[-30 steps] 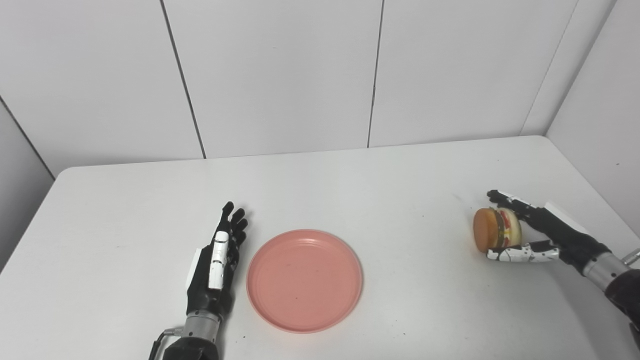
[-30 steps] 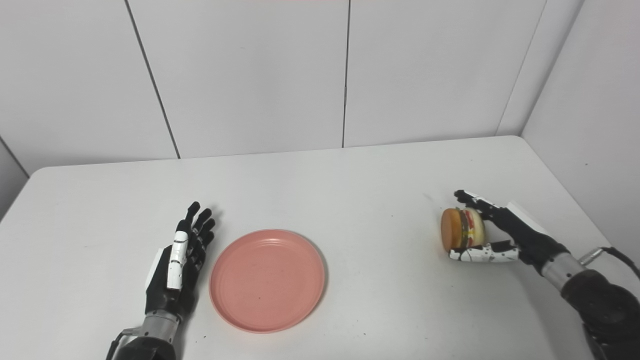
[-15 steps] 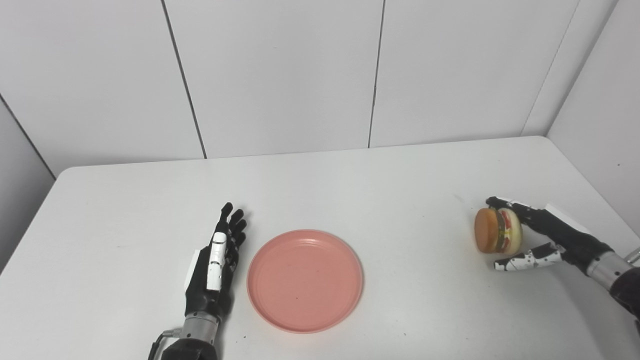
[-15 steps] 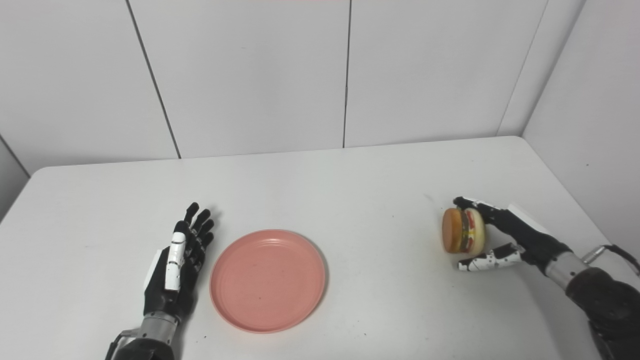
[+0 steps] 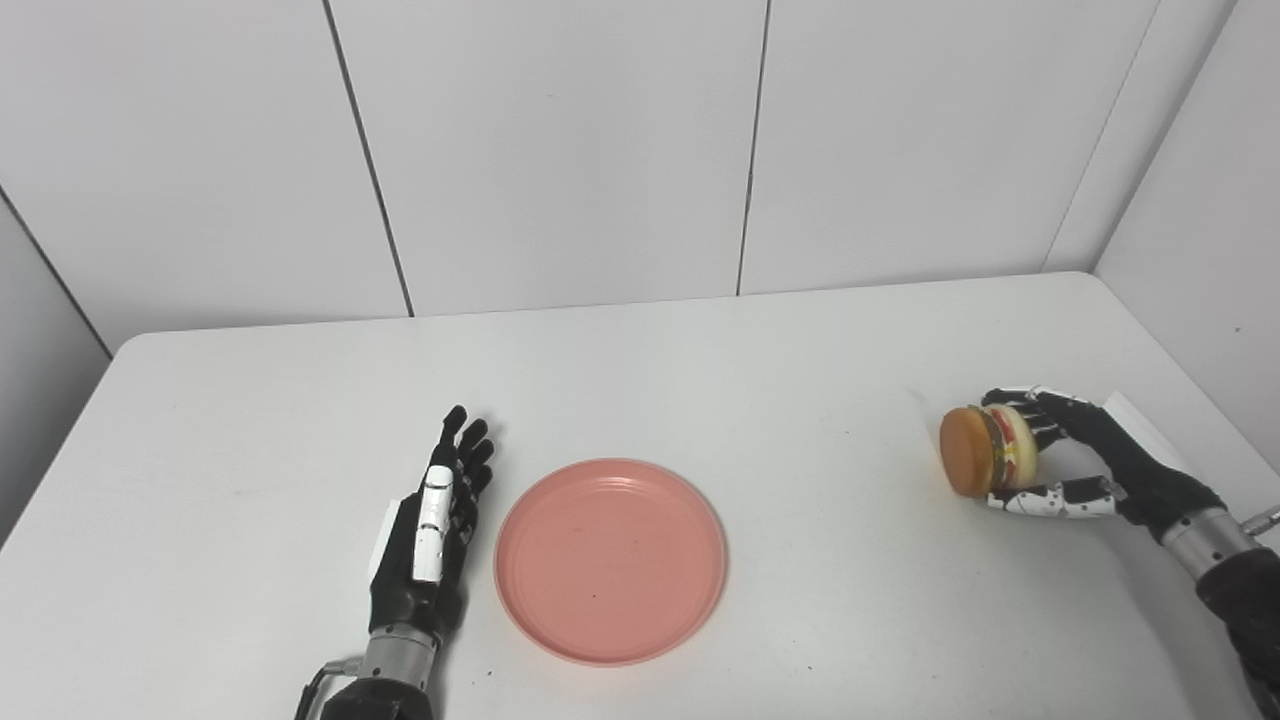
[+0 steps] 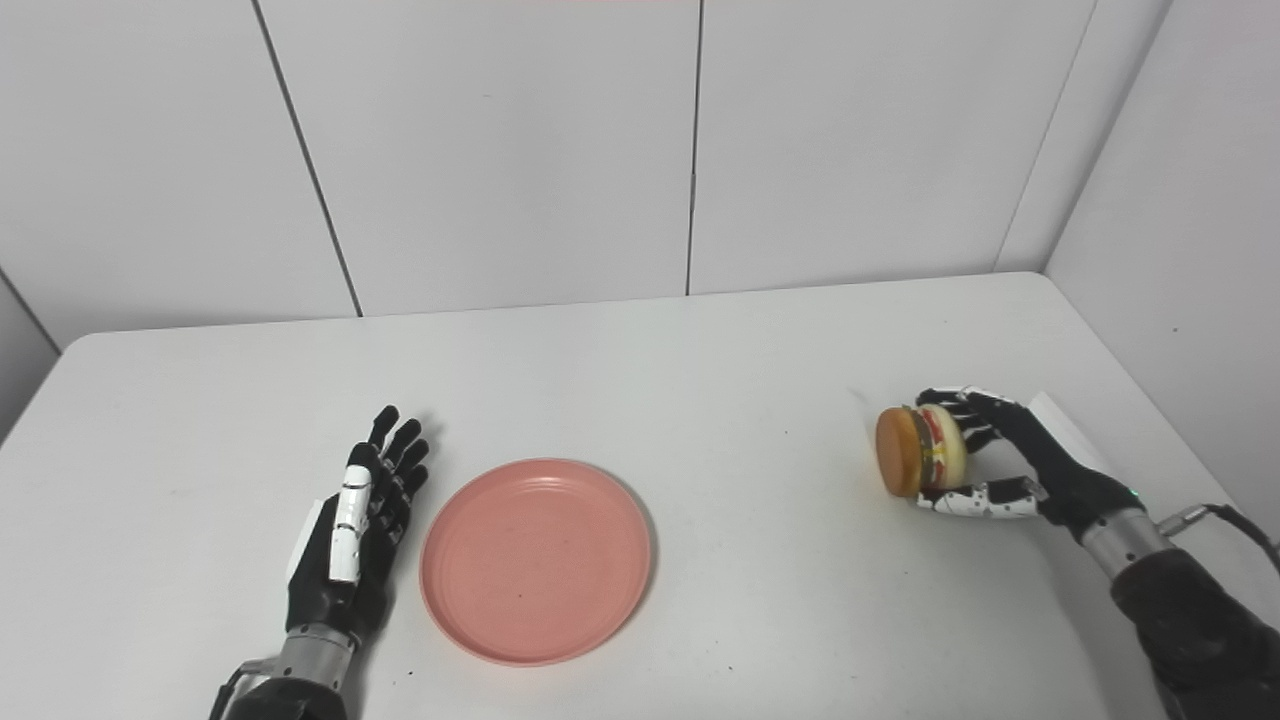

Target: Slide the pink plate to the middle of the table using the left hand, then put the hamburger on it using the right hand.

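The pink plate [image 5: 610,560] lies flat and empty on the white table [image 5: 700,370], a little left of the middle and near the front. My left hand [image 5: 430,535] rests open, fingers straight, just left of the plate and apart from it. The hamburger [image 5: 978,452] stands on its side at the far right, its bun facing left. My right hand [image 5: 1095,462] is shut on it: fingers curl over its top and the thumb presses from below. It also shows in the right eye view [image 6: 915,450].
White wall panels stand behind the table and along its right side. The table's right edge runs close behind my right forearm [image 5: 1225,560]. Bare tabletop lies between the plate and the hamburger.
My right hand's thumb and fingers have closed around the hamburger, which has shifted slightly left. The left hand and the plate have not moved.
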You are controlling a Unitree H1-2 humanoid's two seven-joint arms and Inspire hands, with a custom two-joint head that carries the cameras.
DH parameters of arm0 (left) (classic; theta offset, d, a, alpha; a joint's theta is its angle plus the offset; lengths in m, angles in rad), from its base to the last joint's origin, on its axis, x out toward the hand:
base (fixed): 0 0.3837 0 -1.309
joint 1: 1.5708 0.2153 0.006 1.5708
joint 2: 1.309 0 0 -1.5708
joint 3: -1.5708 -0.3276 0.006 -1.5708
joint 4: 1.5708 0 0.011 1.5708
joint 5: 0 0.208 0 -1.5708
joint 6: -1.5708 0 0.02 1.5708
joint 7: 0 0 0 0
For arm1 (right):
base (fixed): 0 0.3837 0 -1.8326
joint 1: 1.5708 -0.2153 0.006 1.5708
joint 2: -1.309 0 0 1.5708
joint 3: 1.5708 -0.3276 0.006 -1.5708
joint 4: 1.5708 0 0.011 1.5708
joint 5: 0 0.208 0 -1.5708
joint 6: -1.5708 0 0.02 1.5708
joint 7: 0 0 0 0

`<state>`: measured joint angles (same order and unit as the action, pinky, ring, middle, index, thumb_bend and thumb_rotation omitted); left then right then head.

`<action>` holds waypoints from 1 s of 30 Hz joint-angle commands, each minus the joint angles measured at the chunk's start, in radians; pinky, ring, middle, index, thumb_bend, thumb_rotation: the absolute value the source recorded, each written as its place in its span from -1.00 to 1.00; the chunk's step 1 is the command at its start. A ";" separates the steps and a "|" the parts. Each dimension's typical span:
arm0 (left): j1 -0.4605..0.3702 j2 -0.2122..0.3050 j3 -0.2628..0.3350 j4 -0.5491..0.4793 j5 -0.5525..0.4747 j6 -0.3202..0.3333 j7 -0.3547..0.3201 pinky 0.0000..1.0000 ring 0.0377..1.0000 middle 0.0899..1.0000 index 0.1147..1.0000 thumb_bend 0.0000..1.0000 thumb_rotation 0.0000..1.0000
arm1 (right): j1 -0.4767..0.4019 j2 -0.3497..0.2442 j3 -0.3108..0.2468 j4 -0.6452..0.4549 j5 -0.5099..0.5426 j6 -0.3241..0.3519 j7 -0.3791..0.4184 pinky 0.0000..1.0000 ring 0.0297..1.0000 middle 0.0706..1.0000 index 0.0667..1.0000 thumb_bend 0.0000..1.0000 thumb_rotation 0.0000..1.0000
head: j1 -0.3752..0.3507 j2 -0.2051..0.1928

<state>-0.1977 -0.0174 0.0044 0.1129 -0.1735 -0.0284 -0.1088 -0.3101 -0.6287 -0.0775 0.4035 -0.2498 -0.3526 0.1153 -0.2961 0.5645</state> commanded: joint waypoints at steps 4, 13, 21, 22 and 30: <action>0.068 0.007 0.007 0.040 -0.008 0.016 -0.006 1.00 0.96 0.95 0.96 0.10 1.00 | -0.037 0.000 -0.017 -0.009 -0.023 -0.056 -0.082 0.09 0.16 0.21 0.28 -0.18 -1.00 | 0.001 0.003; 0.068 0.004 0.008 0.039 -0.011 0.016 -0.009 1.00 0.97 0.95 0.96 0.10 1.00 | -0.033 0.029 -0.022 -0.022 -0.047 -0.067 -0.149 0.04 0.05 0.08 0.01 -0.07 -0.87 | 0.005 0.002; 0.066 0.002 0.007 0.047 -0.006 0.011 -0.012 1.00 0.96 0.94 0.95 0.10 1.00 | -0.038 0.071 -0.035 -0.165 -0.031 -0.038 -0.157 -0.30 -0.17 -0.12 -0.07 0.03 -1.00 | 0.009 0.000; 0.066 0.001 0.007 0.048 -0.007 0.011 -0.013 1.00 0.96 0.94 0.95 0.10 1.00 | -0.039 0.077 -0.034 -0.197 -0.028 -0.017 -0.147 -0.27 -0.14 -0.12 -0.07 0.03 -1.00 | 0.009 0.000; 0.069 -0.006 0.001 0.037 0.002 0.027 -0.002 1.00 0.95 0.94 0.94 0.11 1.00 | -0.085 0.131 -0.011 -0.341 -0.008 0.038 -0.100 -0.23 -0.15 -0.15 -0.03 0.02 -1.00 | 0.026 -0.001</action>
<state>-0.1963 -0.0206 0.0022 0.1090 -0.1716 -0.0245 -0.1169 -0.3552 -0.4934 -0.0868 0.1137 -0.2671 -0.3447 0.0089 -0.2730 0.5630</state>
